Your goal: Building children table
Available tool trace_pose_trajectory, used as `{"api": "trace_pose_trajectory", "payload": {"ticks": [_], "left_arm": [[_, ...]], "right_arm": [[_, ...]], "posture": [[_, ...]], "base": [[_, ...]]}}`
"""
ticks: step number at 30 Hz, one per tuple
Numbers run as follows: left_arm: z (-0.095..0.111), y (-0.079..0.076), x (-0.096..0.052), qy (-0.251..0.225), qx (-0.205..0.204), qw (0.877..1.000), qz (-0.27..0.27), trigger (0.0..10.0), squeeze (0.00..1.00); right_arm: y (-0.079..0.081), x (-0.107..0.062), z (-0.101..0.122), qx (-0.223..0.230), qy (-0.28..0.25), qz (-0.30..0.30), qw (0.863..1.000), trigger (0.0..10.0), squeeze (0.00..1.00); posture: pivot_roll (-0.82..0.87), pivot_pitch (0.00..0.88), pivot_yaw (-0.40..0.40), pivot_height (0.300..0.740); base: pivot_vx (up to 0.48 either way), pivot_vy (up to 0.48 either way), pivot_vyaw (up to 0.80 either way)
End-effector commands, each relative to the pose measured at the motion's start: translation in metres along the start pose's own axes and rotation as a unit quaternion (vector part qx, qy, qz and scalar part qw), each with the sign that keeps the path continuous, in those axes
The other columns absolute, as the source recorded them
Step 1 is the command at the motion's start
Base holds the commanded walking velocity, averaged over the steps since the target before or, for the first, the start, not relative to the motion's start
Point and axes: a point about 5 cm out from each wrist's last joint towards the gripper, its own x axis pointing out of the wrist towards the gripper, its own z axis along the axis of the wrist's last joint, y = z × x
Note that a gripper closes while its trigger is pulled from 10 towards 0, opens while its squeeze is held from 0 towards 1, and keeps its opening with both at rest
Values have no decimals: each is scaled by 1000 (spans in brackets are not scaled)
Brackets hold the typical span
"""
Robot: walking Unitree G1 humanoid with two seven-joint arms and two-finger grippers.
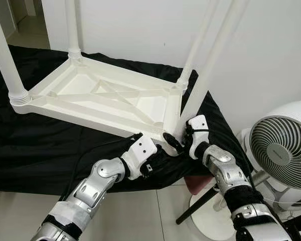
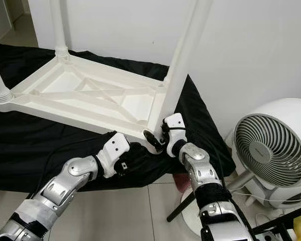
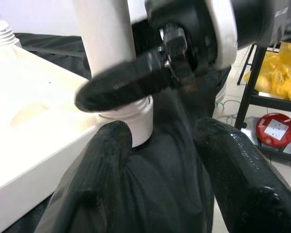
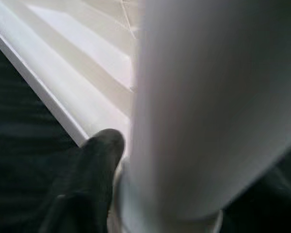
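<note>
White plastic leg (image 1: 210, 65) is gripped near its socket by the right gripper (image 1: 183, 142); the left gripper (image 3: 160, 179) is held open beside it, empty.

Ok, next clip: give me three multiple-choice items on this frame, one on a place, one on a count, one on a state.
1. Where does the upturned white table lie?
A. on a black cloth
B. on bare tiles
C. on a sofa

2. How many legs stand up from it?
A. one
B. two
C. four

3. How is the right gripper?
A. hanging idle
B. closed round the near corner leg
C. holding the fan

A: the black cloth spreads beneath the table.
C: one leg rises at each corner.
B: its fingers flank the base of the near corner leg.
</note>
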Motion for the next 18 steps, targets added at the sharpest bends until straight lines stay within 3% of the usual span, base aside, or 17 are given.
{"api": "trace_pose_trajectory", "payload": {"ticks": [1, 9, 10, 11, 18], "left_arm": [[0, -11, 1, 2, -1, 998, -66, 10000, 0], [-1, -10, -1, 5, -4, 998, -57, 10000, 0], [-1, -10, -2, 6, -5, 998, -57, 10000, 0], [-1, -10, -2, 6, -6, 998, -56, 10000, 0], [-2, -11, -2, 6, -7, 998, -54, 10000, 0]], "right_arm": [[2, -1, -10, 3, 27, 18, 999, 0, 0], [-3, -3, -19, 13, 36, 16, 999, 0, 0], [-4, -4, -20, 13, 35, 11, 999, 6314, 0], [-4, -4, -21, 16, 34, 5, 999, 10000, 0], [-5, -6, -19, 29, 17, -28, 999, 10000, 0]], "posture": [[108, 0, -171, 740], [111, 0, -177, 740], [107, 0, -176, 740], [104, 0, -176, 740], [96, 0, -173, 740]], "base": [[0, 0, 0], [0, 0, 0], [0, 0, 0], [0, 0, 0], [0, 0, 0]]}}
